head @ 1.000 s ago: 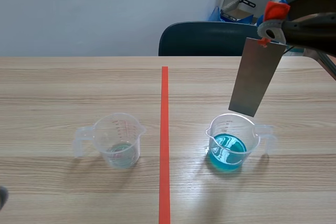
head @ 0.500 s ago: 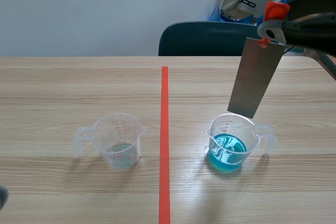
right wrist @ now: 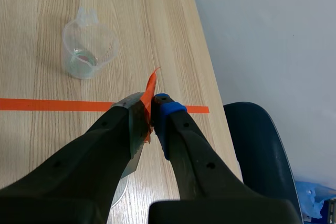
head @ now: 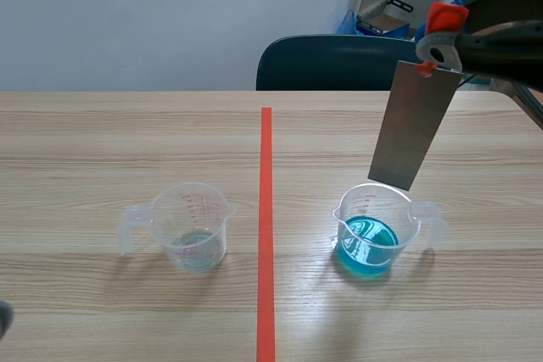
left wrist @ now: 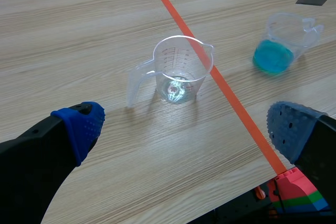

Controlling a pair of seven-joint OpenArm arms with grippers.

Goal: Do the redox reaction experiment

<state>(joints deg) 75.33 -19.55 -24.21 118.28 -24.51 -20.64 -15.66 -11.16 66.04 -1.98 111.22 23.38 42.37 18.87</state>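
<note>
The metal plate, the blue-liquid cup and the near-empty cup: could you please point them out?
metal plate (head: pixel 413 135), scene view, flat face
blue-liquid cup (head: pixel 370 242), scene view, front wall
near-empty cup (head: pixel 193 228), scene view, front wall

Blue liquid (head: pixel 366 245), grey plate (head: pixel 413 127) (orange tag (head: pixel 427 67))

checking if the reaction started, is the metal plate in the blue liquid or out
Out. The metal plate, in the right gripper, hangs above the measuring cup, its lower edge clear of the blue liquid.
</note>
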